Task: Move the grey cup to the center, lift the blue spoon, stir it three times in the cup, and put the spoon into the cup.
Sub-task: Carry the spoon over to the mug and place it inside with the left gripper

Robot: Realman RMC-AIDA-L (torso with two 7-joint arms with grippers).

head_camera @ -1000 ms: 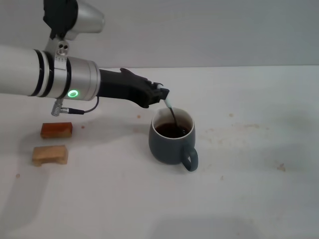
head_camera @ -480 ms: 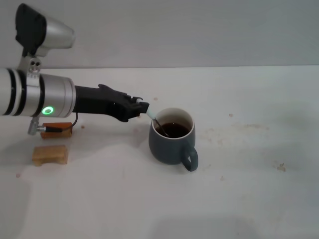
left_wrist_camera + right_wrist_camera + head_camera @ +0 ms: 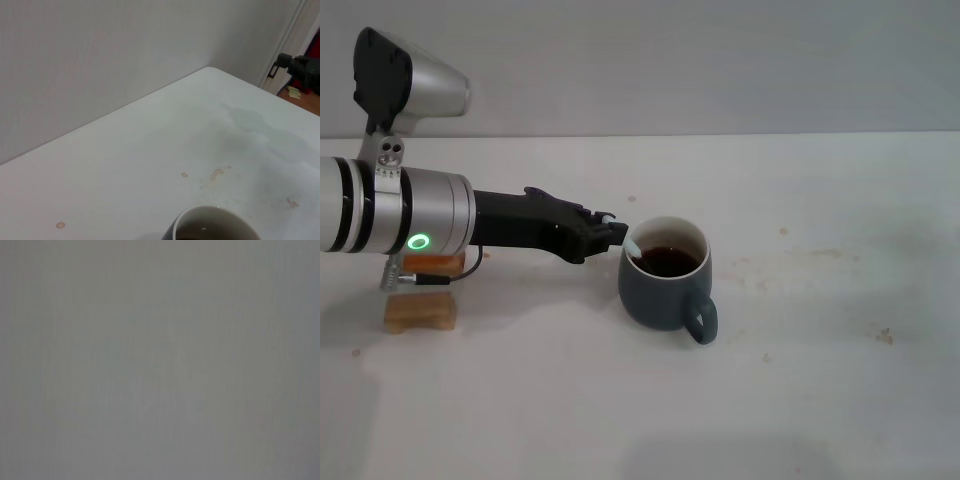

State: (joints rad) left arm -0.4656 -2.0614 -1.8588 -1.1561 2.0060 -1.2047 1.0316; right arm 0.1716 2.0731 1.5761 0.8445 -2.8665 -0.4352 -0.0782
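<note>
left gripper (image 3: 616,235) at 9 o'clock of grey cup (image 3: 665,285) | fingers seemingly closed on blue spoon (image 3: 632,246), leaning on rim, so it can rest inside | right gripper unseen

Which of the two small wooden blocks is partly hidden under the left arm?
The reddish-brown wooden block, farther back; the paler tan wooden block in front lies fully visible.
</note>
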